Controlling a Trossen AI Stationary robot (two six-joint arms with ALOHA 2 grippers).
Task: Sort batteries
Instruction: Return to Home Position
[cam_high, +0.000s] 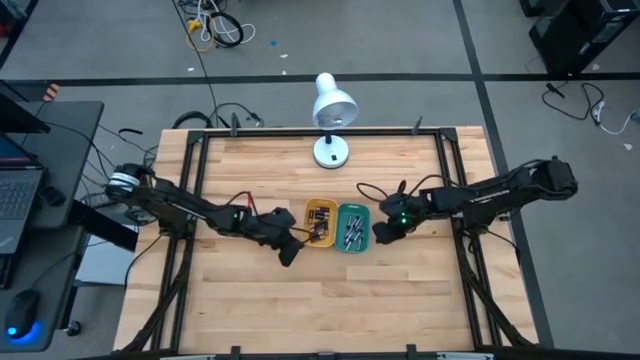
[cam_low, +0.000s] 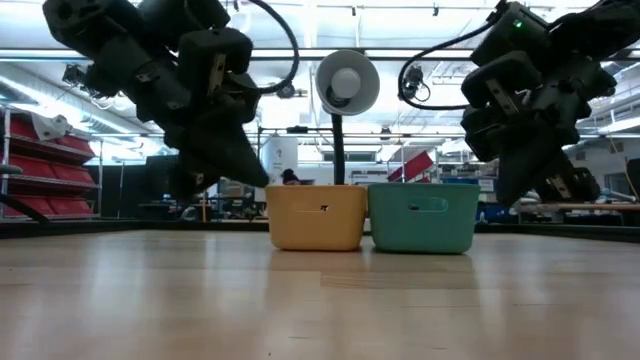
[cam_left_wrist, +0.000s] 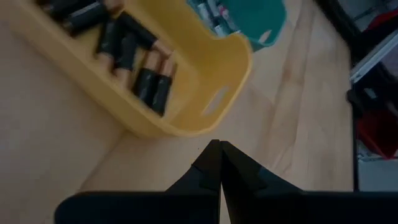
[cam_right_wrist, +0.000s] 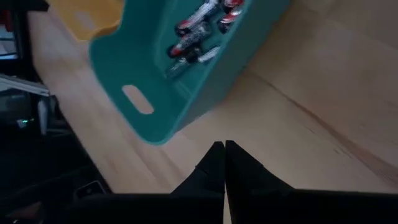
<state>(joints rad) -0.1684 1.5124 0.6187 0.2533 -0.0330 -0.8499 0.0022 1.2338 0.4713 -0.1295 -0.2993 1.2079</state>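
A yellow tray (cam_high: 320, 223) and a teal tray (cam_high: 352, 227) stand side by side on the wooden table. Dark batteries with copper ends (cam_left_wrist: 140, 59) lie in the yellow tray (cam_left_wrist: 186, 93); silvery batteries (cam_right_wrist: 196, 34) lie in the teal tray (cam_right_wrist: 180, 74). My left gripper (cam_left_wrist: 220, 149) hangs shut above the table, just left of and nearer than the yellow tray. My right gripper (cam_right_wrist: 224, 148) hangs shut just right of the teal tray. Neither holds anything. In the low view both trays (cam_low: 315, 215) (cam_low: 422, 216) rest on their bases, with the grippers raised on either side.
A white desk lamp (cam_high: 332, 120) stands at the far edge of the table, behind the trays. A black frame (cam_high: 195, 190) borders the table on both sides. A laptop (cam_high: 18, 180) sits on a side desk to the left. Bare wood lies in front of the trays.
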